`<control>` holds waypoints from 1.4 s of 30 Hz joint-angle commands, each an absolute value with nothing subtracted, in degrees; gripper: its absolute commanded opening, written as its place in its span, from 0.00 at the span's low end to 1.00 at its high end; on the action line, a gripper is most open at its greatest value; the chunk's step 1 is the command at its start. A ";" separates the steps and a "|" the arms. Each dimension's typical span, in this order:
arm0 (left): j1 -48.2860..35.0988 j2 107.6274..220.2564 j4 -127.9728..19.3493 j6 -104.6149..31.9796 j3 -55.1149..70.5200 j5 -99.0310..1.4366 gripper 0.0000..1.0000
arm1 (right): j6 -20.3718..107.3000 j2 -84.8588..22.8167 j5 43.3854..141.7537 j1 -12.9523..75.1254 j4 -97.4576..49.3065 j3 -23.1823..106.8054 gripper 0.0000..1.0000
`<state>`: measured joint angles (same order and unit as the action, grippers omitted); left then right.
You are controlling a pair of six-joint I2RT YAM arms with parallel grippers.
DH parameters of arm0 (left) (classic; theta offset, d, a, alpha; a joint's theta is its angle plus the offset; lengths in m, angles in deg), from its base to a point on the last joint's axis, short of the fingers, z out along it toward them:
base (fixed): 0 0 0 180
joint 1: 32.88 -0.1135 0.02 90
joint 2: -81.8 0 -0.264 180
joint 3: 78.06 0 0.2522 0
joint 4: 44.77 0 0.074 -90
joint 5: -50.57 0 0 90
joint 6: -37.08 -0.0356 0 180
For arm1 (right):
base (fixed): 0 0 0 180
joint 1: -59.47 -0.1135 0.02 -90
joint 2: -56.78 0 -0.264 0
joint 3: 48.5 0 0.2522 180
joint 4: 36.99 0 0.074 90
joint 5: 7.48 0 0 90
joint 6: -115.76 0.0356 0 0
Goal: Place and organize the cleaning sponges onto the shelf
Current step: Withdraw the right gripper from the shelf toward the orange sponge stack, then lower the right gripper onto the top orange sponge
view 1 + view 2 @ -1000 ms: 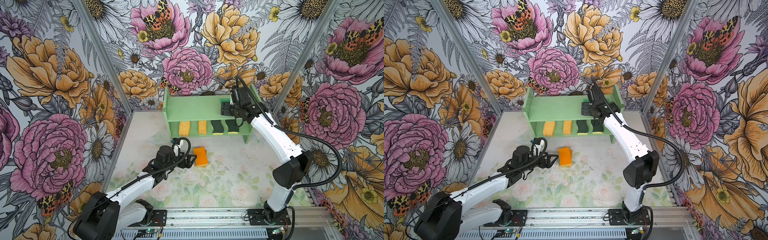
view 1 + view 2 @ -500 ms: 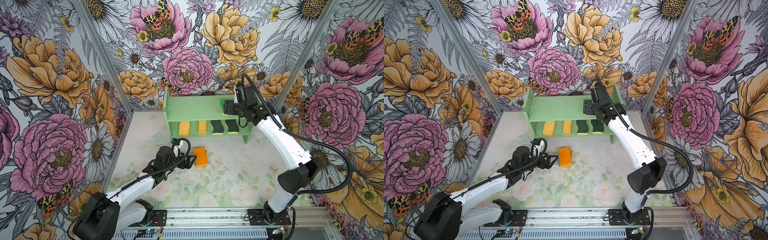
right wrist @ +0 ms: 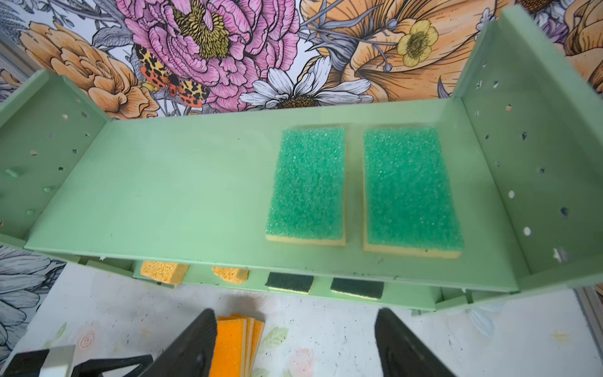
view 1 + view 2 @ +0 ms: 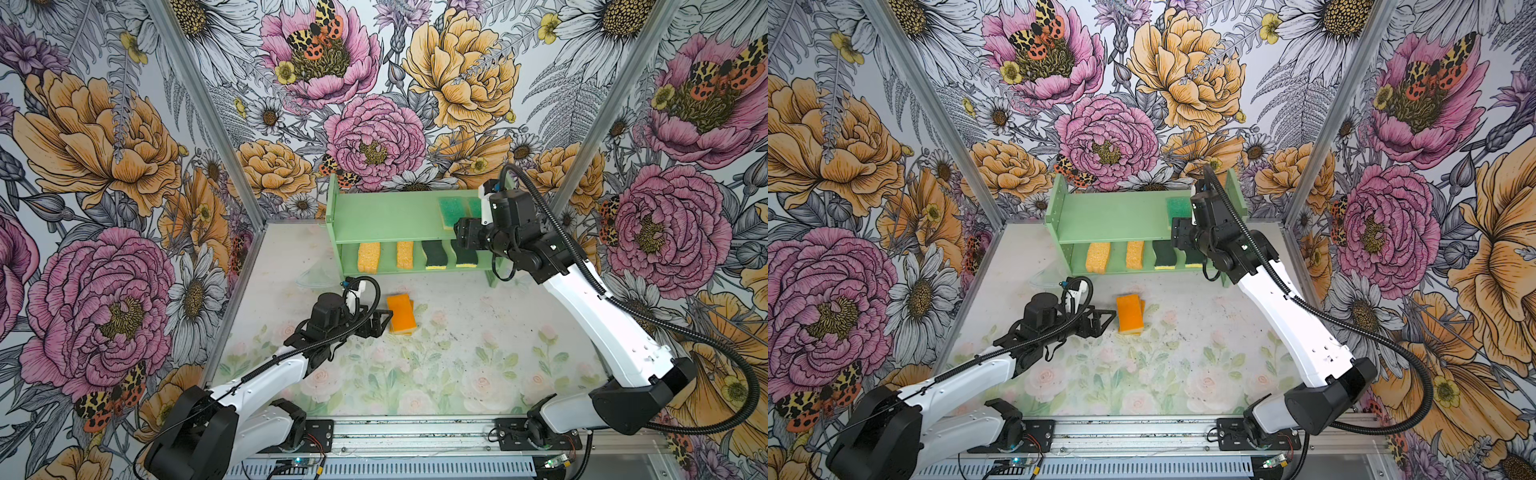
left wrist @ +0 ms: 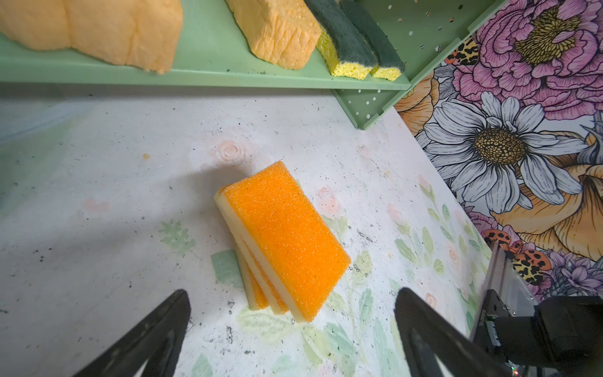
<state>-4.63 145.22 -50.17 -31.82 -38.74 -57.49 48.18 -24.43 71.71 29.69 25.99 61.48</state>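
Orange-topped foam sponges (image 5: 284, 238), a fanned stack of three, lie on the floral tabletop (image 4: 478, 332).
Left gripper (image 4: 380, 321) stands wide open just beside the stack; right gripper (image 3: 295, 315), jaws apart and empty, hovers before the upper tier of the pale mint-green wooden two-tier shelf (image 4: 386, 216), where two green-topped rectangular sponges (image 3: 308, 182) (image 3: 411, 189) lie. Pinched unevenly, the fanned stack could shear and shed its lower sponges.

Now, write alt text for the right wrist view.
Two green-topped sponges lie side by side on the mint shelf's upper tier. Two yellow sponges and two dark-green sponges line the lower tier; an orange stack sits on the table by open jaws.
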 commanded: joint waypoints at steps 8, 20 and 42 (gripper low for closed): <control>-5.11 144.58 -49.65 -30.00 -39.40 -54.74 0.99 | 51.98 -16.96 72.61 24.33 22.38 45.13 0.79; -6.24 144.73 -51.40 -28.77 -39.42 -55.71 0.99 | 62.00 -16.86 70.67 17.02 10.90 30.15 0.79; -9.64 140.45 -53.61 -29.19 -41.75 -57.38 0.99 | 69.57 -35.21 65.86 4.38 3.36 29.46 0.88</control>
<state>-8.85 141.83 -53.38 -29.02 -40.83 -56.05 68.59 -34.61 68.10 4.88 4.74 26.88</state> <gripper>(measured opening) 0.989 0.874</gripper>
